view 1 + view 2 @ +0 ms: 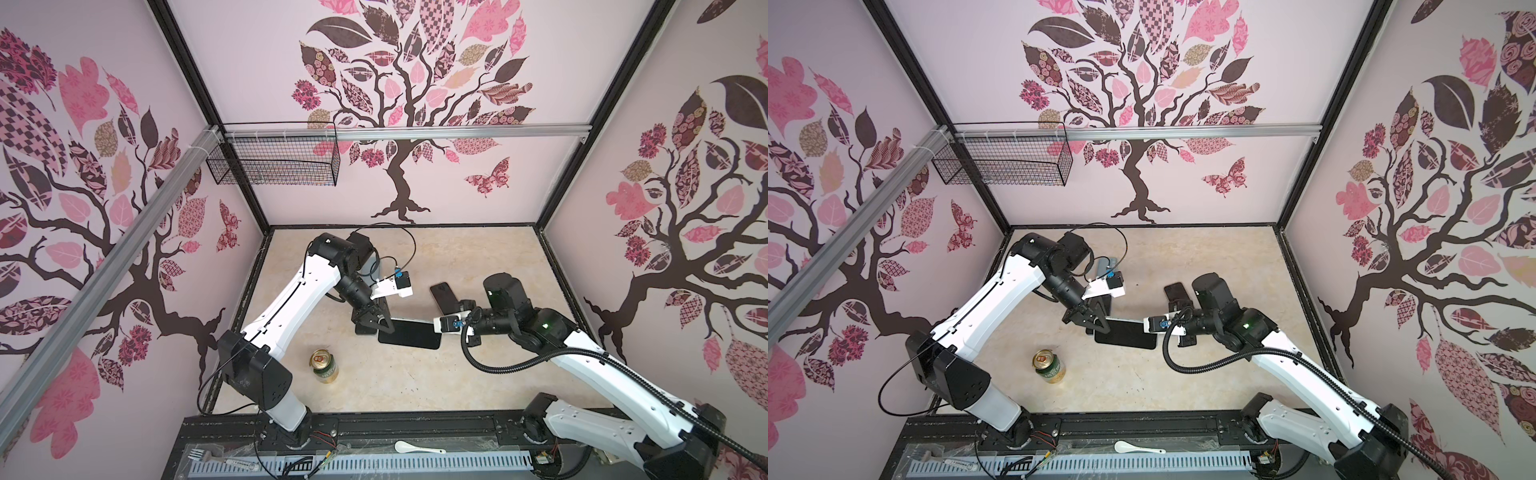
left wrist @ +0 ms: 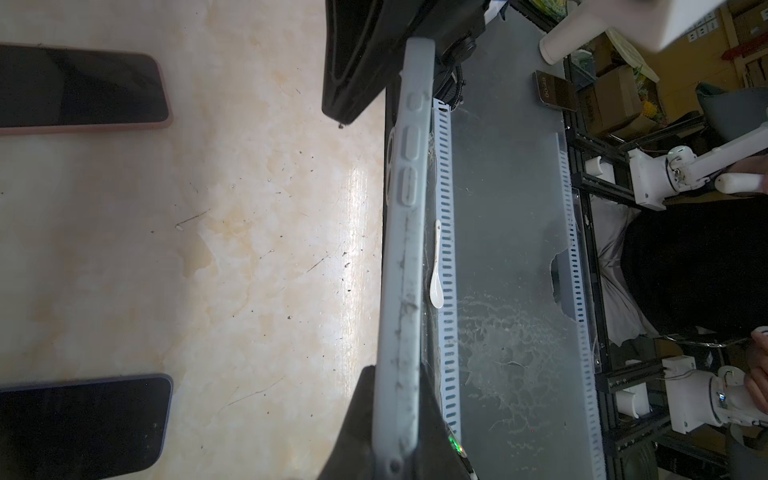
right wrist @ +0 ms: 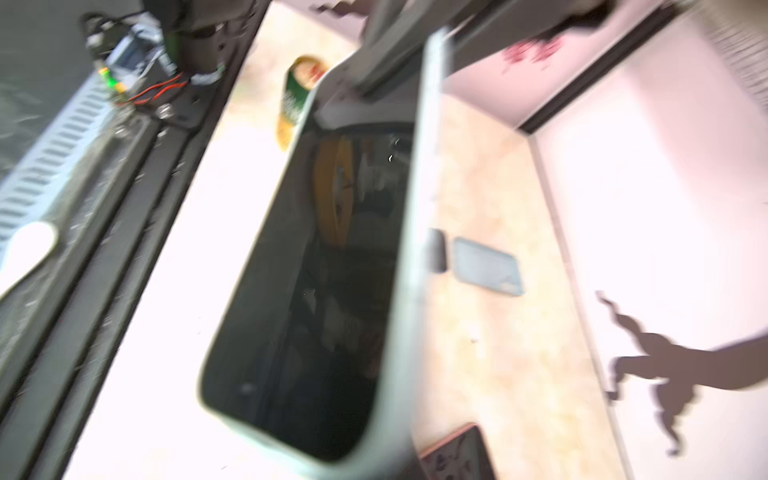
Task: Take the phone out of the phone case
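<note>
A phone [image 1: 409, 334] with a dark screen, in a pale grey phone case [image 2: 403, 249], is held off the table between both arms in both top views. My left gripper [image 1: 384, 323] is shut on its left end. In the left wrist view the case's side wall stands edge-on between my two dark fingers [image 2: 357, 432]. My right gripper [image 1: 436, 329] is at the phone's right end, under its wrist camera. The right wrist view is blurred. It shows the screen [image 3: 324, 291] framed by the case rim [image 3: 399, 332], which runs down to my jaws.
A green and gold can [image 1: 325, 365] stands on the table in front of the phone. A pink-cased phone [image 1: 442, 297], a dark phone [image 2: 83, 424] and a grey-blue case [image 1: 1102, 266] lie nearby. A white spoon [image 1: 415, 448] lies on the front rail. A wire basket [image 1: 274, 162] hangs at the back left.
</note>
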Robot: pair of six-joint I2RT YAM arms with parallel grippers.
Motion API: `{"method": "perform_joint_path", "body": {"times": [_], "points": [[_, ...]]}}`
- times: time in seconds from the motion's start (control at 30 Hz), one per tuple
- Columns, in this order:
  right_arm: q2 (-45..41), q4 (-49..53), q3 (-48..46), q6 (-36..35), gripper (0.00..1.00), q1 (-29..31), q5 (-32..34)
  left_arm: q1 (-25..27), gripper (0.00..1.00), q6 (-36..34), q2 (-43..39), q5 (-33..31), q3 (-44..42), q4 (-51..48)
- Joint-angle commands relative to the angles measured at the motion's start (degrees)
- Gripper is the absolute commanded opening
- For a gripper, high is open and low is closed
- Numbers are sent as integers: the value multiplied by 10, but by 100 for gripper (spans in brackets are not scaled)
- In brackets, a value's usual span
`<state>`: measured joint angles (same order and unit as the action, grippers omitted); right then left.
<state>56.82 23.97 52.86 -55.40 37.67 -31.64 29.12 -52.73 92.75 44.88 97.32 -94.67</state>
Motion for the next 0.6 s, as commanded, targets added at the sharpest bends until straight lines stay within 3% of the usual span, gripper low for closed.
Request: {"method": "perform_joint_path", "body": {"times": [0.0,0.17,0.3,0.4,0.57], "points": [[-26,-113,15,29,0,15,-121,2,0,23,7,7,-7,90],[-51,-115,-12,56,0,13,-91,-11,0,21,-19,15,-12,107],[-82,-168,-57,137,20,3,-18,-20,0,55,-74,16,-50,176],[-119,-238,-92,219,30,2,50,-27,0,96,-128,9,-95,251],[-165,-344,-152,327,33,2,118,-33,0,206,-243,-24,-220,451]]}}
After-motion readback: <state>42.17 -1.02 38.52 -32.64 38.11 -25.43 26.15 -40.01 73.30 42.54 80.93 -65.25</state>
